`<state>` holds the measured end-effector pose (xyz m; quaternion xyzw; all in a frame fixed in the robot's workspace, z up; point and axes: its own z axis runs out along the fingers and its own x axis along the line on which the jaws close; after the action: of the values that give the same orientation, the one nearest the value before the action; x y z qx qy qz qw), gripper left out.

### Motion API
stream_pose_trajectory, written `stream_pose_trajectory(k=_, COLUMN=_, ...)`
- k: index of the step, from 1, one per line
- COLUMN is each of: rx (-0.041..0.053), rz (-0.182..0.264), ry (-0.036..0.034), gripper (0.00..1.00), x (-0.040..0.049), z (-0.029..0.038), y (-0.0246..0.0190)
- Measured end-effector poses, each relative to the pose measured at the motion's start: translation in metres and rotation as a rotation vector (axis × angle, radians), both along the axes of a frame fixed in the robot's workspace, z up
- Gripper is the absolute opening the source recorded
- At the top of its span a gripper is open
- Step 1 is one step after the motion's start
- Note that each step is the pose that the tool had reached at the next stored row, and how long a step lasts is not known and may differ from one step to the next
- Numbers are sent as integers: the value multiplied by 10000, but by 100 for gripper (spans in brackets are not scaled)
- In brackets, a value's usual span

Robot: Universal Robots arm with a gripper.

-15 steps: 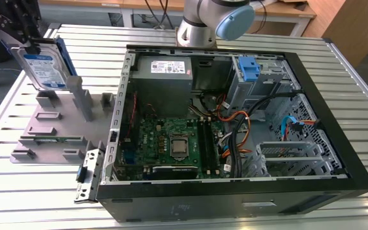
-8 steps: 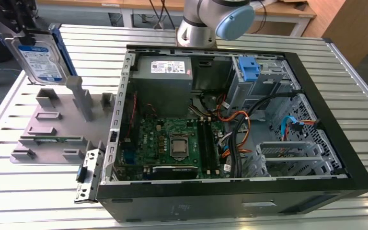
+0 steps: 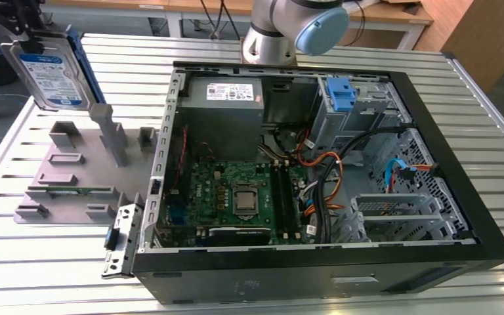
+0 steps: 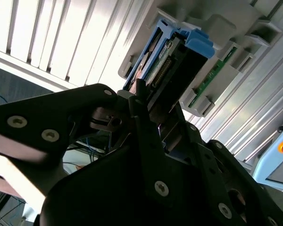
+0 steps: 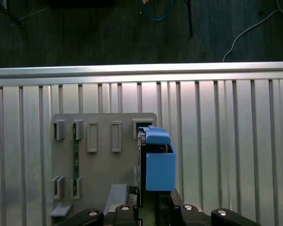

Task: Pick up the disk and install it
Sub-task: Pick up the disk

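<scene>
In the exterior view the disk (image 3: 53, 73), a silver drive with a white-and-blue label in a blue carrier frame, hangs upright in the air at the far left, above the grey fixture plate (image 3: 68, 164). My gripper (image 3: 26, 36) is shut on its upper end. Both wrist views show the disk (image 4: 177, 59) (image 5: 158, 162) edge-on, sticking out from between the black fingers (image 4: 141, 108), with the fixture plate (image 5: 104, 165) below it. The open computer case (image 3: 462, 216) lies on the table to the exterior view's right of the disk.
Inside the case are a grey power-supply box (image 3: 226, 93), a motherboard (image 3: 239, 197), cables and a blue bracket (image 3: 341, 95) at the drive bay. The fixture plate carries upright posts (image 3: 112, 134) and a green memory stick (image 3: 70, 191). A slatted aluminium table (image 3: 488, 111) bears everything.
</scene>
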<state>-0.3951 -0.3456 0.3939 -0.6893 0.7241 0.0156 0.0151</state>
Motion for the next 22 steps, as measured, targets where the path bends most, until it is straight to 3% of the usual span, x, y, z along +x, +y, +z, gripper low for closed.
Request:
stream_pose_trajectory(k=6, rx=-3, rz=0, ry=6, gripper=35, x=0, z=8, y=0)
stream_pose_trajectory(k=10, rx=-2, rz=0, ry=3, gripper=35, x=0, z=68, y=0)
stream_pose_trajectory(k=22, rx=-1, rz=0, ry=2, gripper=35, x=0, z=468, y=0)
